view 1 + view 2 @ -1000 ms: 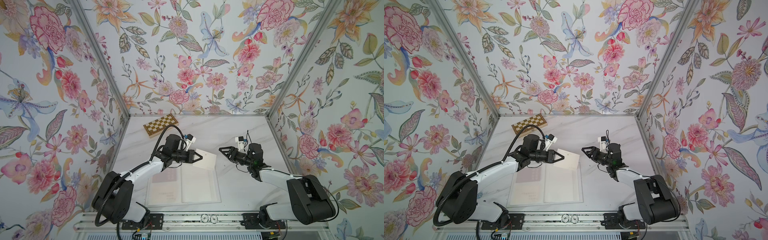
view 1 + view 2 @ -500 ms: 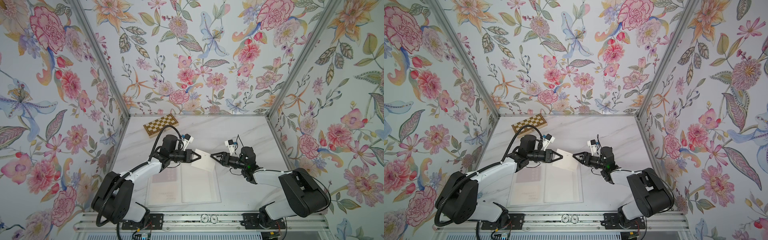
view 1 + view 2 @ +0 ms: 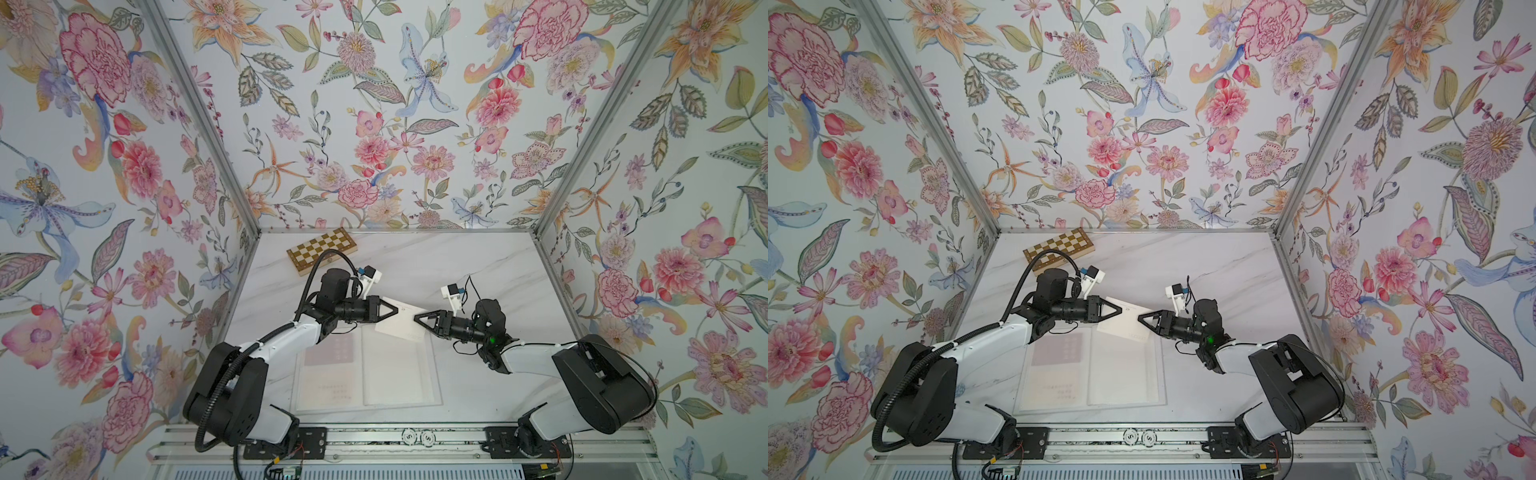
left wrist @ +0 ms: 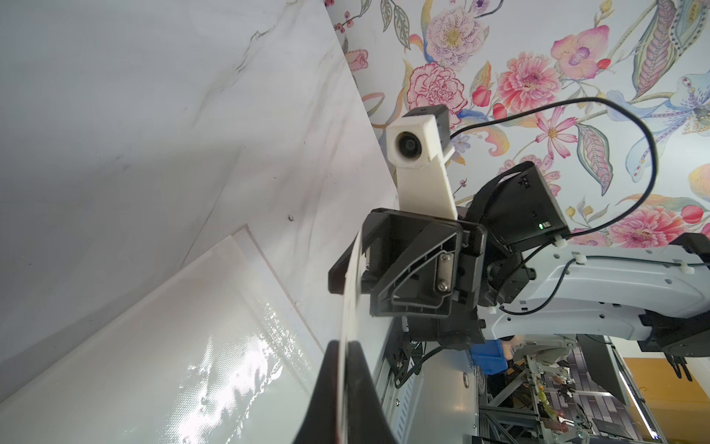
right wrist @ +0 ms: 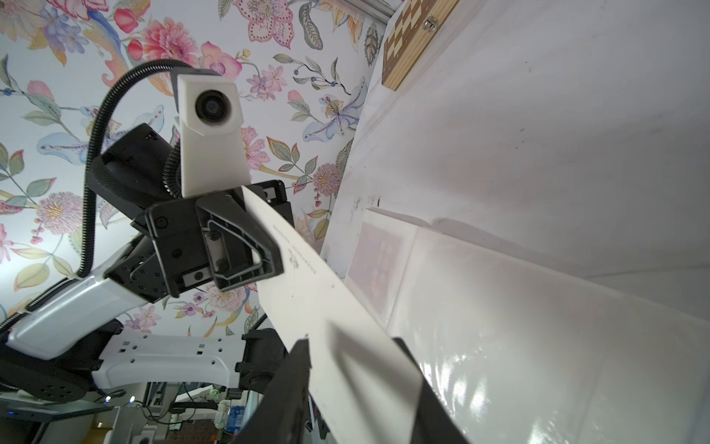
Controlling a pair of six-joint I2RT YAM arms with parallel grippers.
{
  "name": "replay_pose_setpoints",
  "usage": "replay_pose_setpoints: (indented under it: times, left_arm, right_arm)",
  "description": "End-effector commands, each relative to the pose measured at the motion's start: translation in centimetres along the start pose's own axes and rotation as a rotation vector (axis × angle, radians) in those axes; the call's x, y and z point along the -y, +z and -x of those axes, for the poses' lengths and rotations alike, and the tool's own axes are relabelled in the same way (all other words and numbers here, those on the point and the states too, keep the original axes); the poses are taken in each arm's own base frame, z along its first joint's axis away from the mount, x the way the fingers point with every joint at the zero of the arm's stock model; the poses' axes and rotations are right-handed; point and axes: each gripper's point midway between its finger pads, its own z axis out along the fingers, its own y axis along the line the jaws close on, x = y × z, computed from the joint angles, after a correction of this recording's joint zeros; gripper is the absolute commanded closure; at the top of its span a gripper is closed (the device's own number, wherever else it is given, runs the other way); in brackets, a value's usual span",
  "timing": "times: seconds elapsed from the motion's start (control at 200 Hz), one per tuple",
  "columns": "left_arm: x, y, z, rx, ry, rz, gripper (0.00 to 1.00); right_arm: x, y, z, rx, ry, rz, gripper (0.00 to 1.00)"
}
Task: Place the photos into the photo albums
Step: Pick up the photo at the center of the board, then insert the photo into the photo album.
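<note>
Far back on the table (image 3: 457,266), a chessboard box (image 3: 322,251). Open album (image 3: 395,374) flat below. White photo (image 3: 405,322) up in the air over it, pinched tight by the left gripper (image 3: 397,309). Around its other edge, the right gripper (image 3: 415,319), jaws a little open.

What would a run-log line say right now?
left end effector: shut on photo | right end effector: open around photo | album: open beneath

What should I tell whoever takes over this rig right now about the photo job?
Left hand: shut on a white photo card, held above the open photo album.
Right hand: jaws straddle the card's opposite edge; grip unclear.
Done: a reddish card and a cream card sit sleeved in the page on the left arm's side.
Left: sleeve the held card; no other loose cards in view.
</note>
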Motion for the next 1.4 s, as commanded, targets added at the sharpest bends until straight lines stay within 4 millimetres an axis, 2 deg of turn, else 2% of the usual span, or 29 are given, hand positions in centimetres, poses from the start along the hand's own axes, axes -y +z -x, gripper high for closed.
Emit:
replay_pose_setpoints:
  times: [0.0,0.195,0.255,0.305,0.395,0.42,0.465,0.596,0.776,0.896,0.921,0.941,0.991,1.126,1.276,1.396]
  left_arm:
    - [-1.2,-0.4,-0.1,-0.001,-0.011,0.041,1.00]
    - [-1.8,-0.7,0.0,0.005,-0.017,0.067,1.00]
    - [-2.2,-0.9,0.0,0.009,-0.021,0.082,0.98]
    - [-2.5,-1.2,0.1,0.012,-0.022,0.101,0.81]
    - [-3.8,-2.2,0.2,0.025,-0.033,0.167,0.36]
    - [-4.1,-2.6,0.3,0.032,-0.034,0.189,0.29]
    - [-4.9,-3.3,0.3,0.043,-0.037,0.226,0.23]
    - [-6.9,-5.9,0.4,0.074,-0.058,0.330,0.23]
    - [-10.4,-9.6,-0.9,0.086,-0.079,0.576,0.24]
    - [-12.2,-11.4,-1.6,0.155,-0.136,0.641,0.23]
    - [-12.4,-11.6,-1.7,0.165,-0.140,0.651,0.23]
    - [-12.6,-11.7,-1.8,0.169,-0.140,0.660,0.23]
    - [-12.8,-11.8,-2.1,0.173,-0.141,0.665,0.23]
    - [-13.2,-11.1,-3.1,0.168,-0.170,0.632,0.24]
    - [-14.2,-11.3,-4.1,0.152,-0.170,0.672,0.24]
    - [-14.8,-11.9,-4.7,0.153,-0.170,0.714,0.24]
  right_arm:
    - [-0.7,0.2,0.2,0.017,-0.002,0.036,0.76]
    - [-1.3,0.4,0.1,0.013,0.002,0.056,1.00]
    - [-1.4,0.4,0.1,0.010,0.006,0.056,1.00]
    - [-1.5,0.3,0.1,0.013,0.008,0.053,1.00]
    - [-1.7,0.0,0.3,0.022,0.008,0.035,1.00]
    - [-1.7,0.0,0.2,0.022,0.009,0.023,1.00]
    - [-1.6,-0.2,0.3,0.022,0.007,-0.010,1.00]
    - [-1.4,-0.5,0.3,0.011,-0.015,-0.139,1.00]
    - [-1.0,-0.2,-0.2,-0.028,0.001,-0.285,1.00]
    - [-0.2,0.4,-1.1,-0.072,0.031,-0.374,1.00]
    - [0.1,0.5,-1.0,-0.071,0.037,-0.385,1.00]
    - [-0.2,1.1,-1.9,-0.096,0.029,-0.385,1.00]
    - [-0.1,1.8,-2.5,-0.114,0.023,-0.405,1.00]
    - [-0.6,3.9,-3.9,-0.170,0.015,-0.413,1.00]
    - [-1.4,6.3,-4.5,-0.193,-0.007,-0.406,1.00]
    - [-0.8,6.9,-4.9,-0.208,-0.023,-0.453,1.00]
